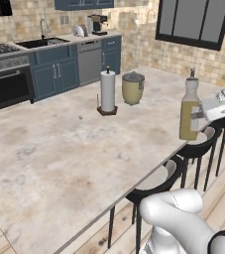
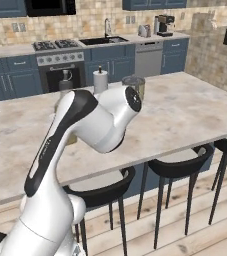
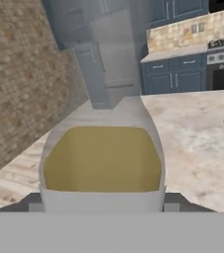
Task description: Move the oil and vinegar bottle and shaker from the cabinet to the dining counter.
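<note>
You see the gripper (image 1: 199, 113) clamped on the upright oil bottle (image 1: 189, 116) (yellow liquid inside) at the dining counter's (image 1: 59, 158) edge, above the stools (image 1: 200, 144).

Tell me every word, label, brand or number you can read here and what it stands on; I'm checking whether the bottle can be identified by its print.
No readable text anywhere.
Oil and vinegar bottle, between the fingers of the tool: plain glass and yellow liquid, no label.
Paper towel roll: blank white.
Beige lidded pot: no marking.
Coffee machine on the far counter: too small to tell.
</note>
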